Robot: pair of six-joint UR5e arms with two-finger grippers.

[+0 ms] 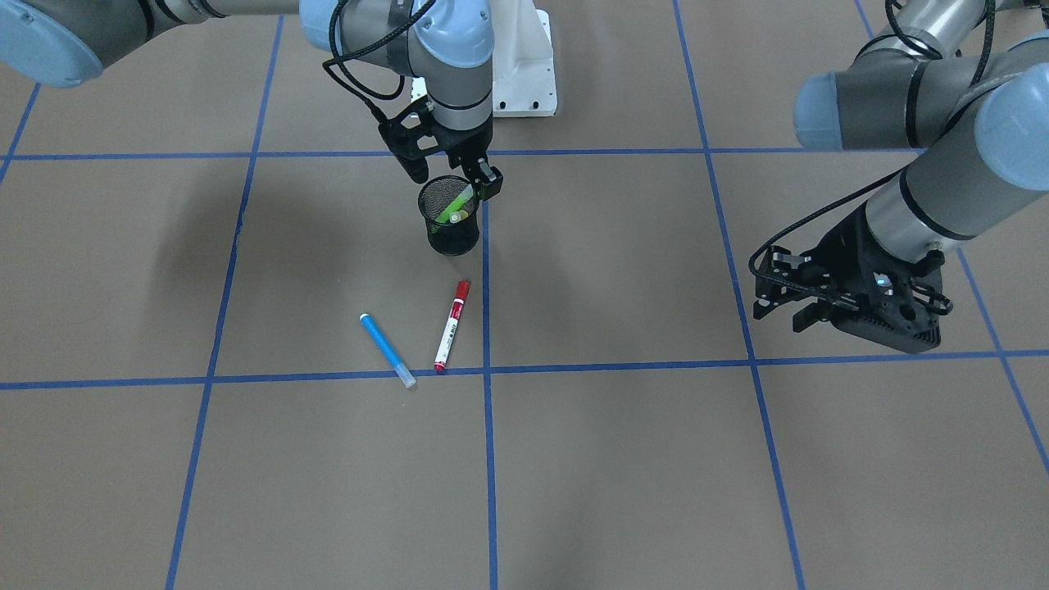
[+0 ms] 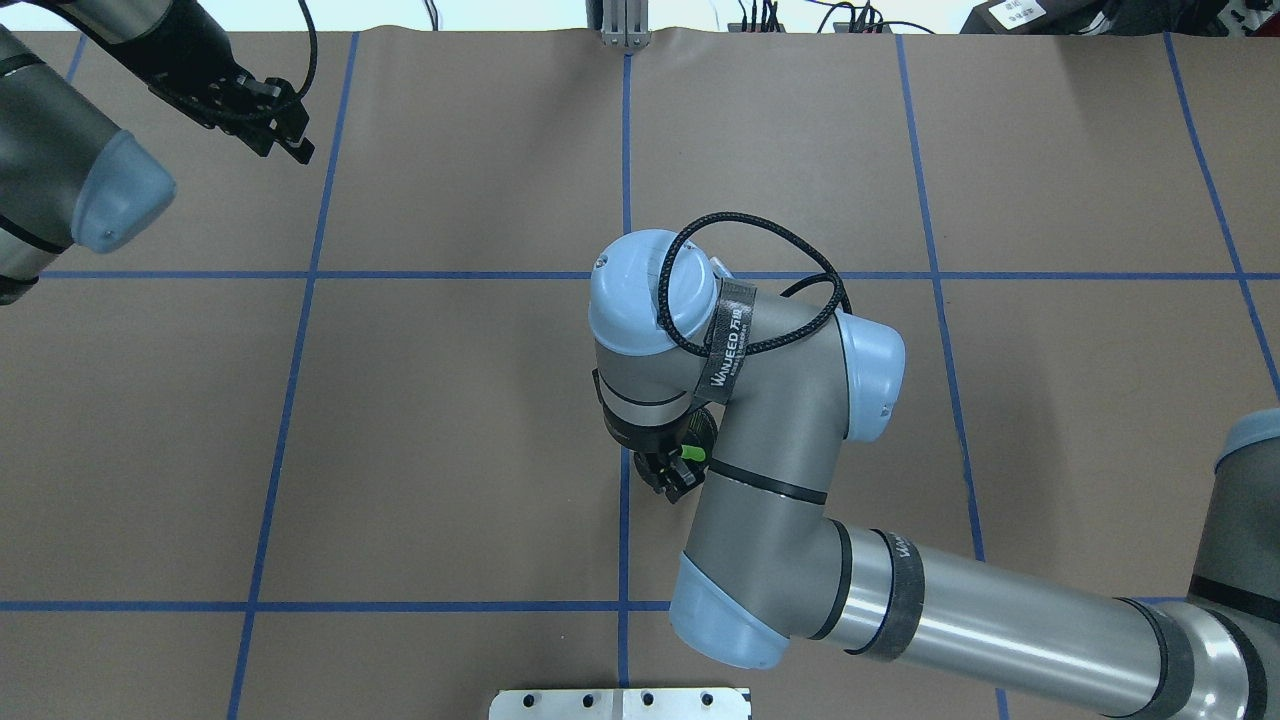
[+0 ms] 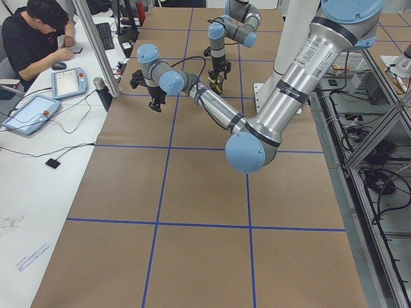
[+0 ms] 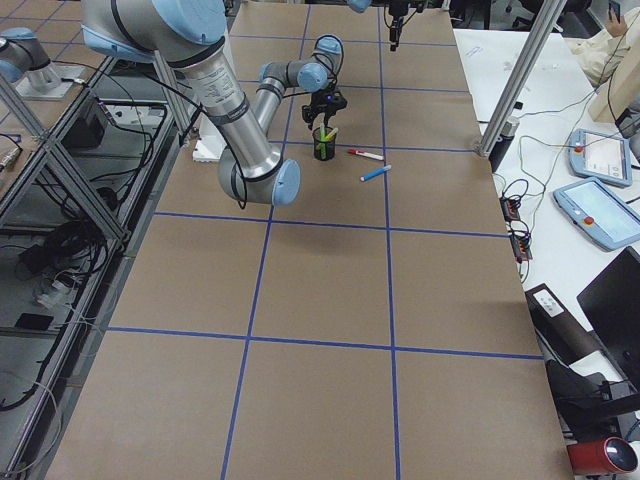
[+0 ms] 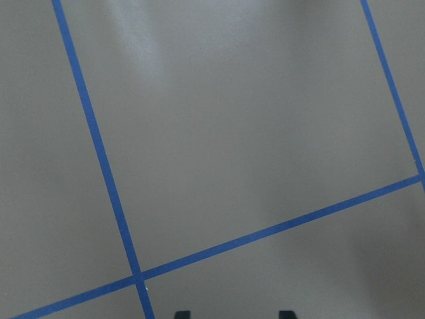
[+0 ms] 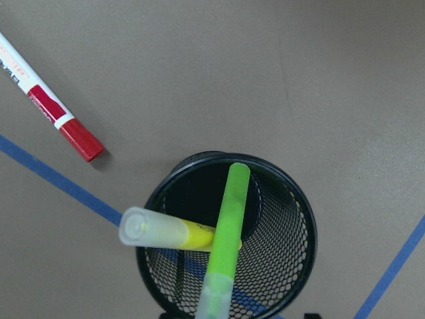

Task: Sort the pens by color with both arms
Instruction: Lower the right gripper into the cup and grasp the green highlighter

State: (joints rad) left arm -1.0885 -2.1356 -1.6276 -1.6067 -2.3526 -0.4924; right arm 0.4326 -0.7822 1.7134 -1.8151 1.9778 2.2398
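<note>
A black mesh cup [image 1: 449, 233] stands near the table's middle and holds the lime green pen [image 1: 453, 206] and the yellow pen [image 6: 166, 232], both leaning inside it. My right gripper [image 1: 453, 176] hovers right above the cup, open, with its fingers wide of the green pen [image 6: 226, 232]. The blue pen [image 1: 387, 350] and the red-capped white pen [image 1: 451, 325] lie flat on the table in front of the cup, side by side. My left gripper [image 1: 778, 315] is open and empty above bare table, far off to the side.
Blue tape lines [image 1: 487, 369] divide the brown table into squares. The white pedestal base [image 1: 524, 65] stands behind the cup. An operator [image 3: 32, 32] sits at a side desk with tablets, off the table's edge.
</note>
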